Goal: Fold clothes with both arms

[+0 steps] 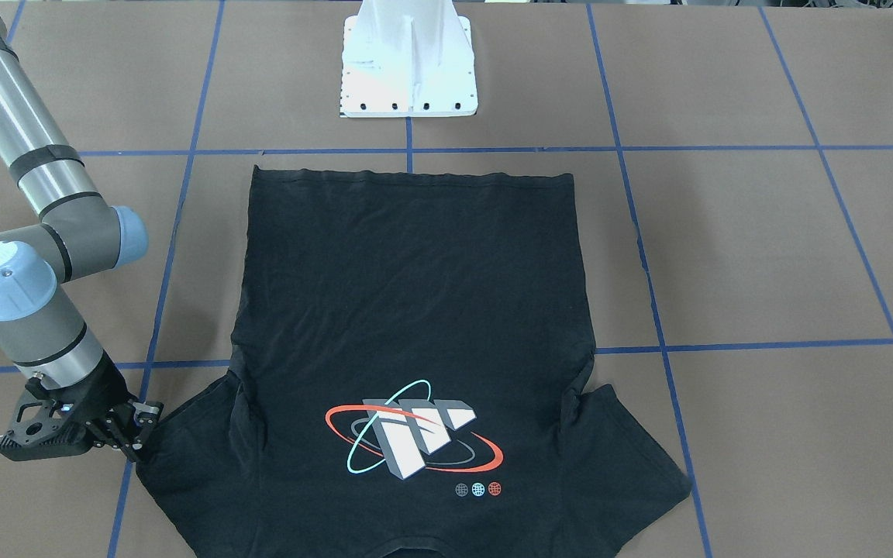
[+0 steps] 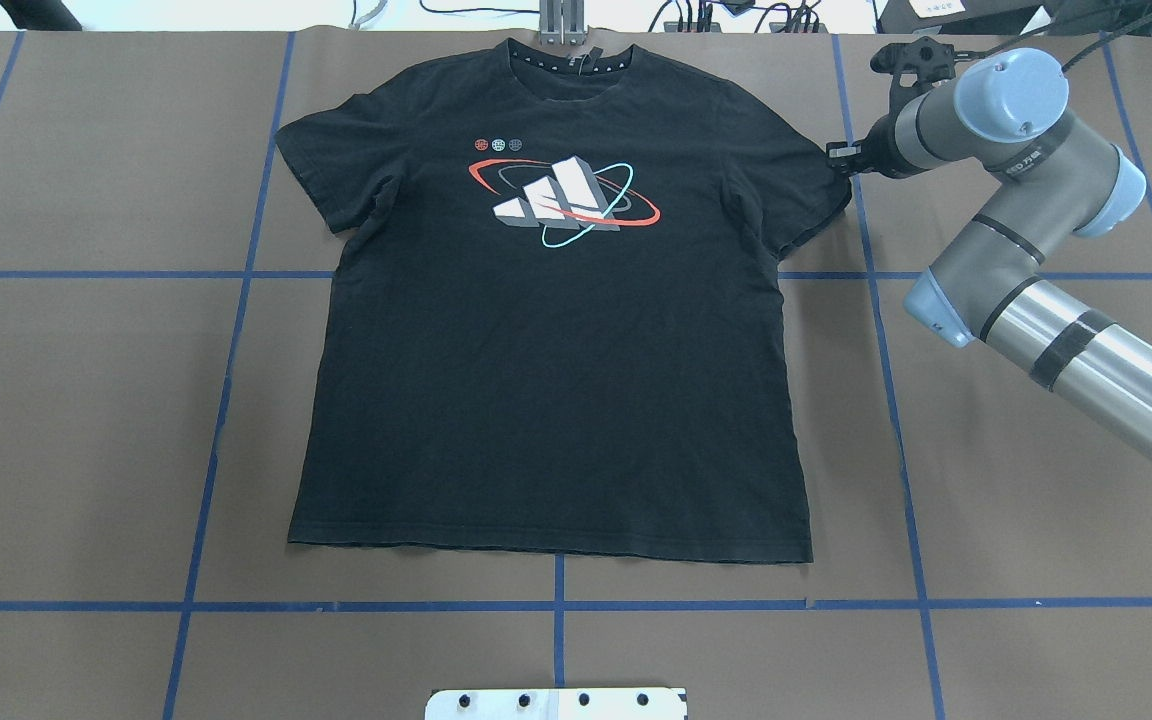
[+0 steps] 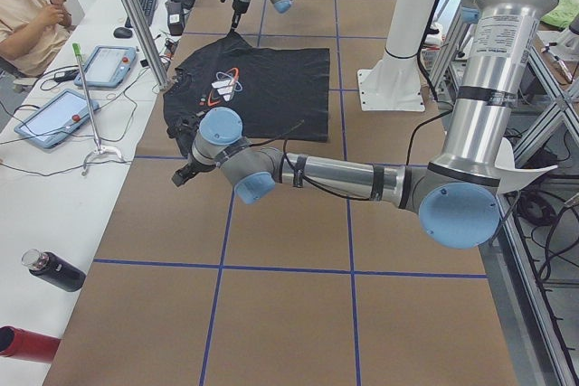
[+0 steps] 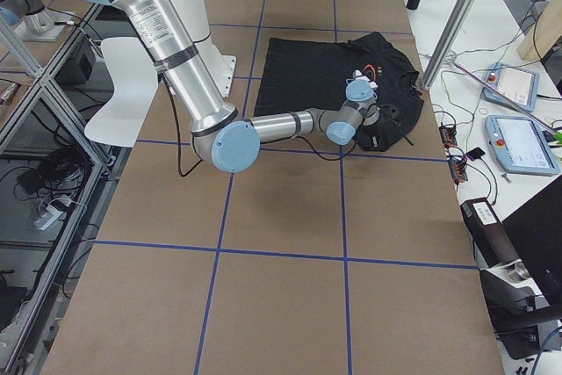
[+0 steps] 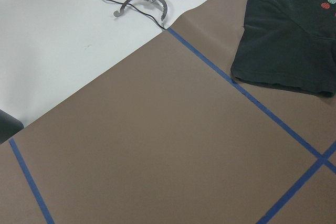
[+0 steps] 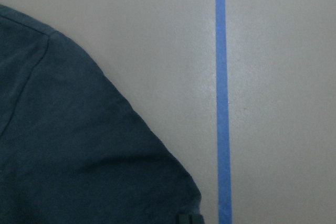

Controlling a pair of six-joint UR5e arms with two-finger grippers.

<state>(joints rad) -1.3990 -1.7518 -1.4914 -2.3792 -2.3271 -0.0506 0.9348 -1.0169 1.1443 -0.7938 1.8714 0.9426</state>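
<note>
brown table point(image 2: 86, 400): t-shirt point(image 2: 546, 400) flat, collar point(image 2: 571, 62) pointing away from pedestal point(image 2: 556, 703)

Brown table point(image 2: 66, 430), blue tape grid point(image 2: 86, 272), white pedestal point(image 1: 408, 70)

Table point(image 2: 86, 400): brown covering, gridded with blue tape lines point(image 2: 556, 605).
White bench point(image 3: 54, 196): alongside the table's long edge; bears a tablet point(image 3: 56, 117), a black bottle point(image 3: 52, 270) and a red bottle point(image 3: 23, 345).
Aluminium post point(image 3: 136, 20): upright at the table's edge.
Person point(image 3: 27, 15): seated beyond the bench.

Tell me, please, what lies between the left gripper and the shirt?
Only bare table crossed by blue tape lines, as the front-facing view shows.
</note>
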